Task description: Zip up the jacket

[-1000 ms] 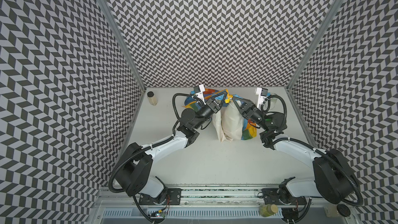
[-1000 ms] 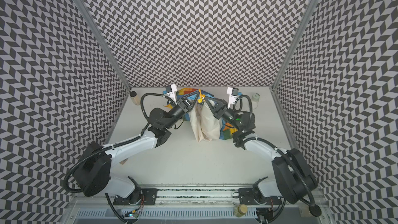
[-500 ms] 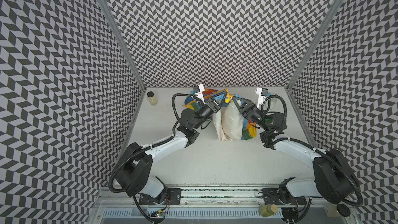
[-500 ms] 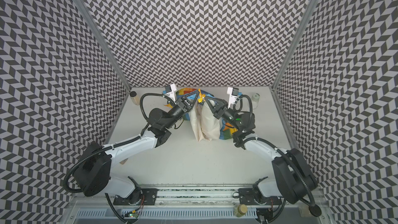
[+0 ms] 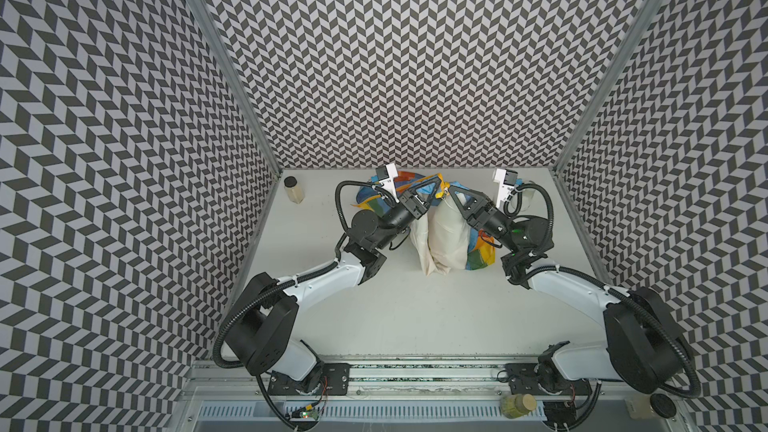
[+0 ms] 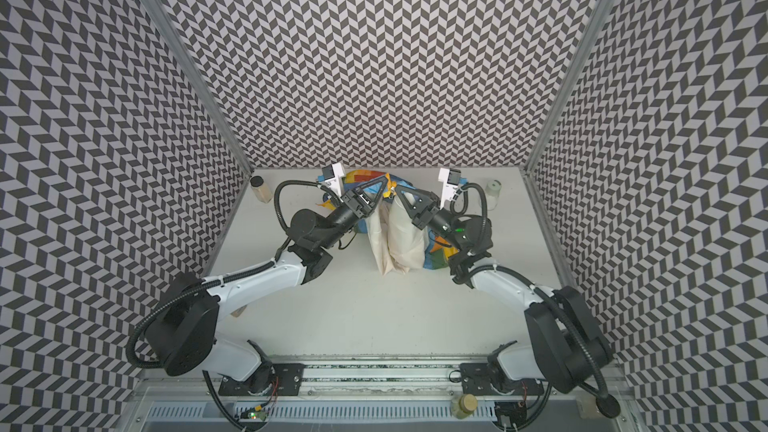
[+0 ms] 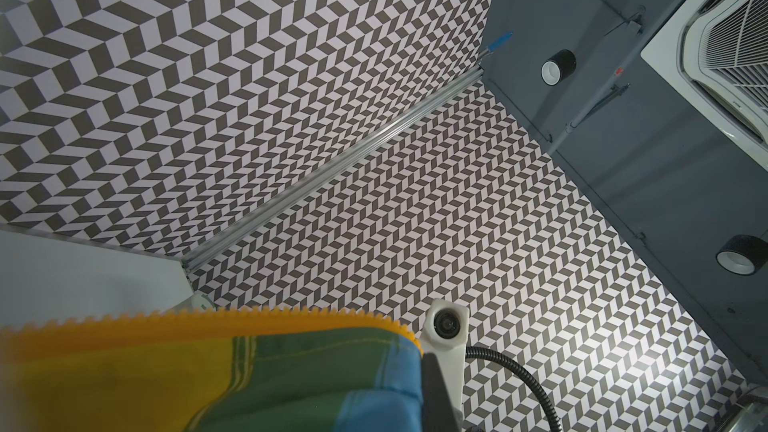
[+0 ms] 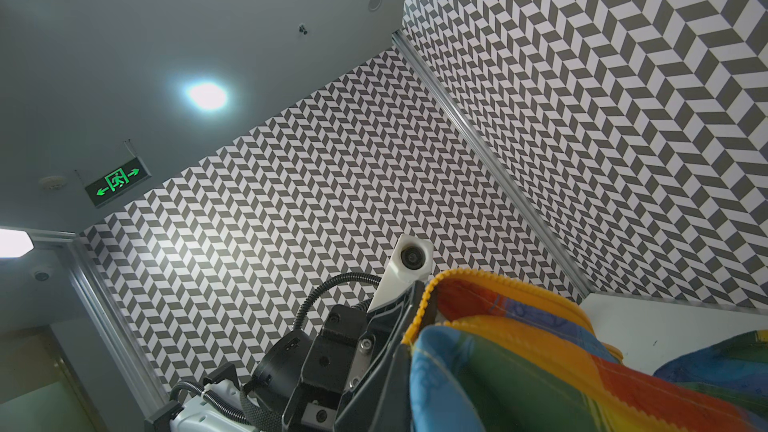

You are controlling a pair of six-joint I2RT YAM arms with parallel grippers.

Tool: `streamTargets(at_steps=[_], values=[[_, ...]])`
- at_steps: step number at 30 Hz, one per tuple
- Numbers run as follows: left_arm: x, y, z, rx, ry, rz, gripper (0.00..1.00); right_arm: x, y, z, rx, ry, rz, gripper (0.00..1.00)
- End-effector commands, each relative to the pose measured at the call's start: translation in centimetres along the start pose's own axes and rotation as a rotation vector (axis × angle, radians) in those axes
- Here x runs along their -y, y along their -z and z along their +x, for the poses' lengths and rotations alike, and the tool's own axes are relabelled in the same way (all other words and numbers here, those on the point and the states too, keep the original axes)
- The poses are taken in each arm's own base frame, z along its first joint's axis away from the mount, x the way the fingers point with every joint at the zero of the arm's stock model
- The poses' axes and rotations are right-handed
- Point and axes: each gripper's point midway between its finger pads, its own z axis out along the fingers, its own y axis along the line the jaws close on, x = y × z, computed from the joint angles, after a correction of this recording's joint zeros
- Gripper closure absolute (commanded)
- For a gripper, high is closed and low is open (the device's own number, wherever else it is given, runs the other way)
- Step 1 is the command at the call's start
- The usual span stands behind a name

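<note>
Table w/ chevron walls; we see L pincer & R pincer both clamped on jacket top, above table.

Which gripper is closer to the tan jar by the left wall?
Left. The left gripper, shut on the jacket, has the tan jar to its left; the right gripper grips just beyond, farther from it.

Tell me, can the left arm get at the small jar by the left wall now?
Probably not at once. The left hand is shut on the zipper edge of the jacket, holding it up. Nothing lies between it and the jar, so after letting go it likely could.
</note>
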Motion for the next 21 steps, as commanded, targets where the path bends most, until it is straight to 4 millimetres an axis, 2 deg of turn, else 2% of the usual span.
streamTargets(at_steps=[1,21], values=[[2.34,-0.04,-1.14,0.037,-0.025,0.076,1.00,-3.33,0.28,-1.50,0.061,0.063,-0.094,1.00],[2.18,-0.01,-1.40,0.041,-0.015,0.077,1.00,-3.81,0.31,-1.49,0.056,0.069,-0.107,1.00]])
